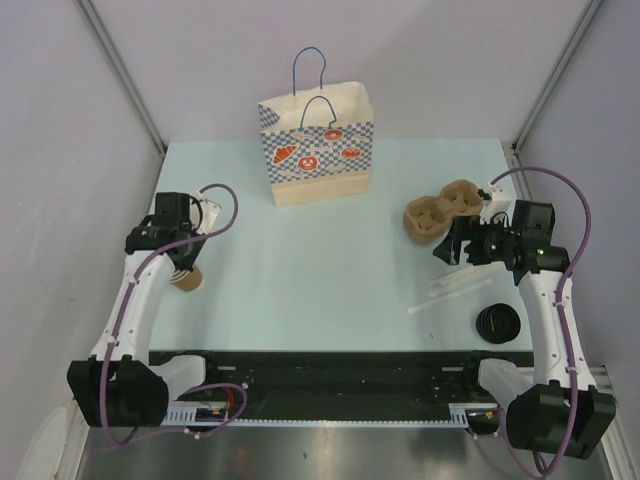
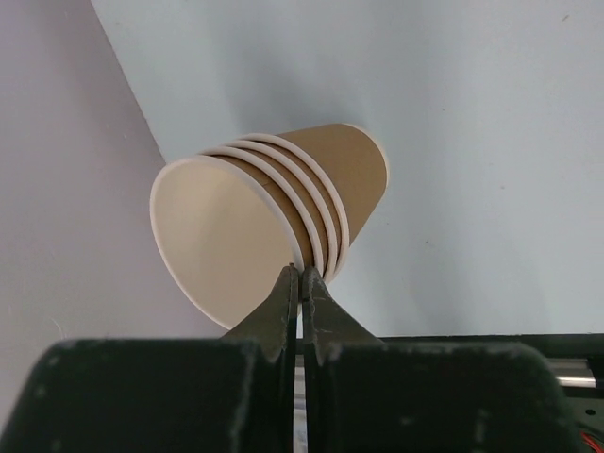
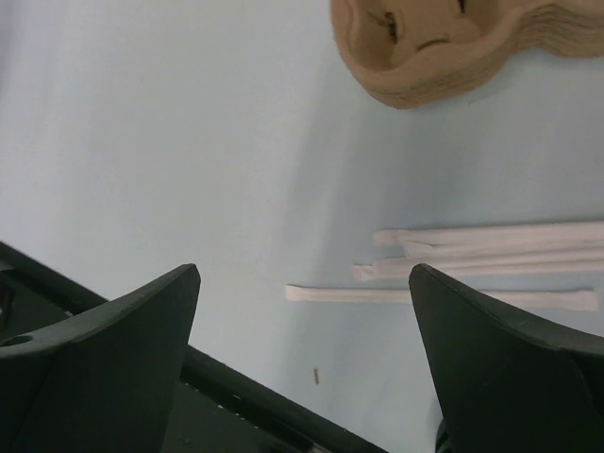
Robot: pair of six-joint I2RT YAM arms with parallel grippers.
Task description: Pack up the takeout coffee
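Left gripper (image 2: 302, 276) is pinching the rim of a stack of lidless paper cups (image 2: 274, 208), fingers (image 2: 326, 311) nearly closed together with only the cup wall between them. The stack is tilting on its side, mouth facing the left wrist camera, brown bases pointing away. In the top view the stack (image 1: 186, 280) is showing near the left edge of the table (image 1: 320, 270), just under the left gripper (image 1: 185, 262). Cannot tell if the stack is touching the table or is lifted off it.

Right gripper (image 3: 302, 311) is hanging wide open and is holding nothing, fingers (image 3: 123, 349) spread far apart over the table. In the top view it (image 1: 450, 245) is hovering just beside the stack of pulp cup carriers (image 1: 440, 212) on the right side. Paper-wrapped straws (image 3: 481, 250) are lying flat between the fingers in the wrist view, and the carriers (image 3: 444, 47) are showing beyond them.

A stack of black lids (image 1: 497, 323) is lying near the right front corner, near the straws (image 1: 455, 290). A patterned paper bag (image 1: 318, 150) is standing upright at the far middle of the table, handles up.

The takeout coffee is not showing in any view, so cannot tell where it is.
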